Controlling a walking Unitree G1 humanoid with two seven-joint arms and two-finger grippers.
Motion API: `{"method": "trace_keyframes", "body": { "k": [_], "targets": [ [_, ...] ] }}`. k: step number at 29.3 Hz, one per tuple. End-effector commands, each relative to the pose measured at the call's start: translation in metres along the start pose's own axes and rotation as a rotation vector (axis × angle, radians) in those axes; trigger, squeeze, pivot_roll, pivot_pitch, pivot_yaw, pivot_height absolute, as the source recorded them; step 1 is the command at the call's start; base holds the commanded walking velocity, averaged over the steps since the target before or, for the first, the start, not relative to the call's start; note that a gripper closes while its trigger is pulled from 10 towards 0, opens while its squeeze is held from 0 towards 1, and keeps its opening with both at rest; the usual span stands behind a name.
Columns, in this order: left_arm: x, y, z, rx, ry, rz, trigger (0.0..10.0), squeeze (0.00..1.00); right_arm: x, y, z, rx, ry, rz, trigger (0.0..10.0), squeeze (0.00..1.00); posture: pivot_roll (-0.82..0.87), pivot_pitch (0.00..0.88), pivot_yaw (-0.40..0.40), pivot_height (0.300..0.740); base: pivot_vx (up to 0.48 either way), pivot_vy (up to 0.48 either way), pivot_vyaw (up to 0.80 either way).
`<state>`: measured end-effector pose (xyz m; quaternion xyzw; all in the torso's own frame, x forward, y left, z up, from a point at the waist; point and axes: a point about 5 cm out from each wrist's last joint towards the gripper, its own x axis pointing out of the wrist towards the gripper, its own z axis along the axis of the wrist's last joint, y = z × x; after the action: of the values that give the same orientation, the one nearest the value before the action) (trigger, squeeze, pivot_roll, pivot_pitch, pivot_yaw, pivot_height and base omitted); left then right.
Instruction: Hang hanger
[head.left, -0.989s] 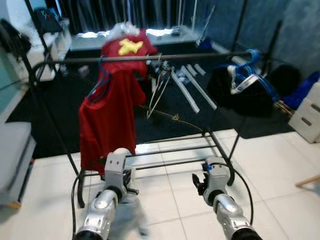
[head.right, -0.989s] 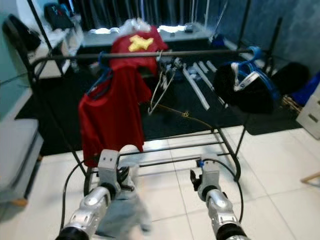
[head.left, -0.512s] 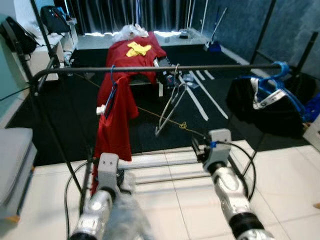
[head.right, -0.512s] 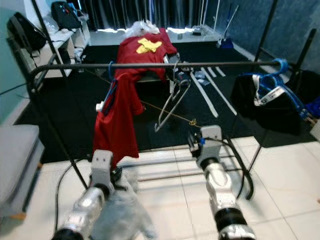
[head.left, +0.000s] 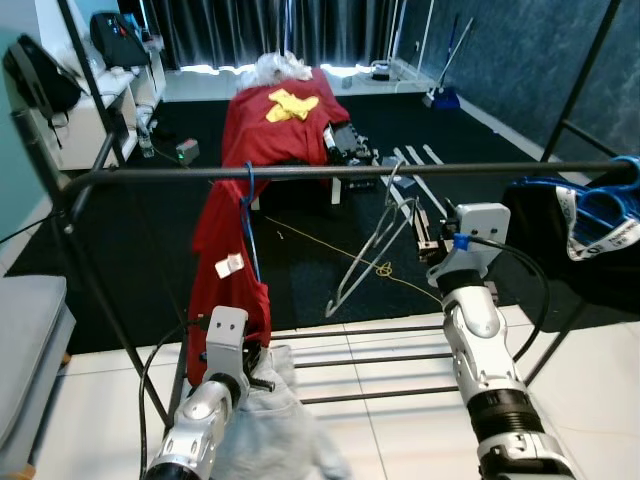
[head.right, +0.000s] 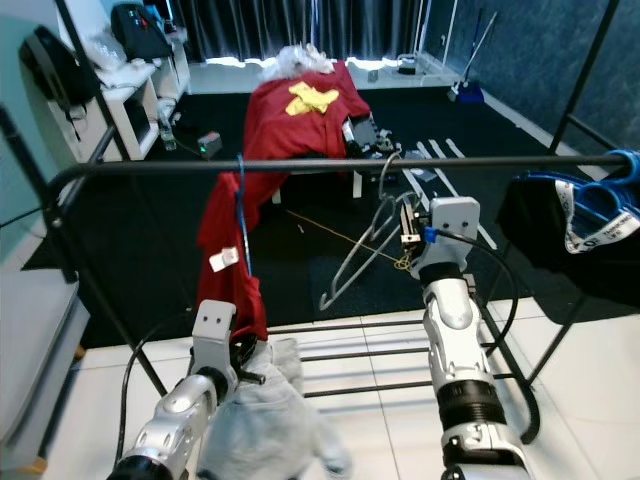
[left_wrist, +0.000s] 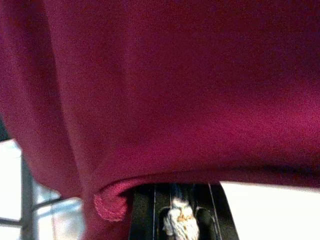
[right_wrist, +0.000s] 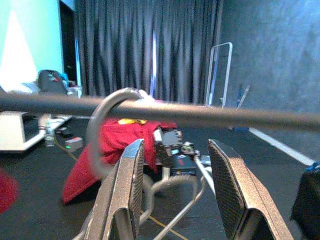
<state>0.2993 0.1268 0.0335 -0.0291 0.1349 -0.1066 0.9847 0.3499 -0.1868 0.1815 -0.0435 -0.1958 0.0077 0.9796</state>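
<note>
Now | hanger (head.right: 372, 240) hung by its hook on the rail (head.right: 330, 163), tilted | right gripper (right_wrist: 175, 200) just below the rail, fingers spread, empty — best moved onto the wire and closed on it | left gripper (head.left: 262, 375) low, pinching grey cloth (head.left: 275, 430) — red shirt (head.left: 232, 270) beside

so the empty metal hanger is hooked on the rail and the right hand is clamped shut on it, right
Not quite. The metal hanger is hooked on the rail, but the right hand is open, its fingers spread apart in front of the hanger, as the right wrist view shows.
</note>
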Motion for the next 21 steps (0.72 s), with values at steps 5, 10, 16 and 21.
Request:
{"method": "trace_keyframes", "body": {
  "k": [5,10,16,21],
  "targets": [
    [-0.001,0.003,0.004,0.010,-0.027,0.005,10.0,0.00,0.008,0.010,0.016,-0.030,-0.049,0.003,10.0,0.00,-0.03,0.010,-0.024,0.740,0.083,0.000,0.00],
    [-0.003,0.005,0.003,0.020,-0.024,0.007,10.0,0.00,0.006,0.014,0.007,0.004,0.019,0.003,10.0,0.00,-0.02,0.012,-0.021,0.740,0.000,0.000,0.00],
    [-0.003,0.005,0.003,0.021,-0.023,0.007,10.0,0.00,0.005,0.014,0.005,0.006,0.034,0.000,10.0,0.00,-0.02,0.012,-0.021,0.740,0.000,0.000,0.00],
    [-0.002,0.005,0.003,0.026,-0.021,-0.002,10.0,0.00,0.002,0.014,-0.002,-0.012,0.093,-0.039,10.0,0.00,-0.02,0.013,-0.020,0.740,0.000,0.000,0.00]
  ]
}}
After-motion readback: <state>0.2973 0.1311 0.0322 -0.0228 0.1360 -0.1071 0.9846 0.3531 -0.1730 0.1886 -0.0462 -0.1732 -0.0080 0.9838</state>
